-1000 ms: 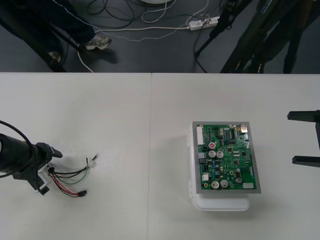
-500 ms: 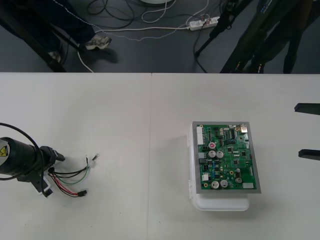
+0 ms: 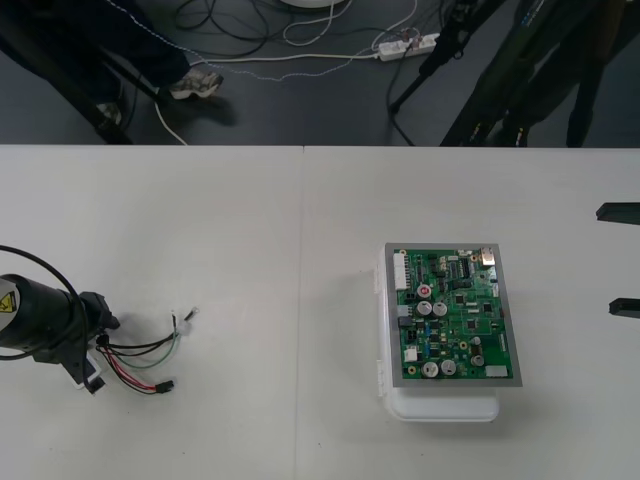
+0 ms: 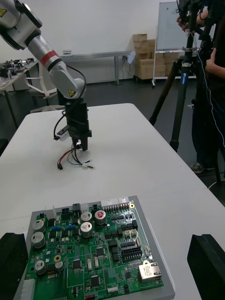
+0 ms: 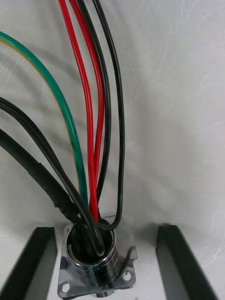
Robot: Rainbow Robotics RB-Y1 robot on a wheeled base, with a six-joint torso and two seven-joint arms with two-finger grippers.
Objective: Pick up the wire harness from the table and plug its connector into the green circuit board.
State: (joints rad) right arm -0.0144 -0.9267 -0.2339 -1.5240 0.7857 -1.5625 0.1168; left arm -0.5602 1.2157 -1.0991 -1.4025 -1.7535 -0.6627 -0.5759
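Polished metal socket (image 5: pixel 96 266), a round barrel on a square flange with corner holes, lies on the matte pale table (image 3: pixel 260 230). It sits between the flat black fingers (image 5: pixel 37 262) of the left gripper (image 3: pixel 97 352), which are spread with a gap on one side.

- **Lower left, front view:** the wire harness (image 3: pixel 140 360) has glossy red, black and green wires (image 5: pixel 91 117) that fan out, the red ones to a small black plug (image 3: pixel 166 384).
- **Left arm (image 3: pixel 35 320):** yellow warning triangle (image 3: pixel 8 305), symbol not legible.
- **Right of centre:** green circuit board (image 3: pixel 455 315), metal-rimmed with cylindrical capacitors, on a white base (image 3: pixel 445 405). Print too small to read.
- **Right edge:** right gripper (image 3: pixel 622 260), fingers parallel and wide apart.
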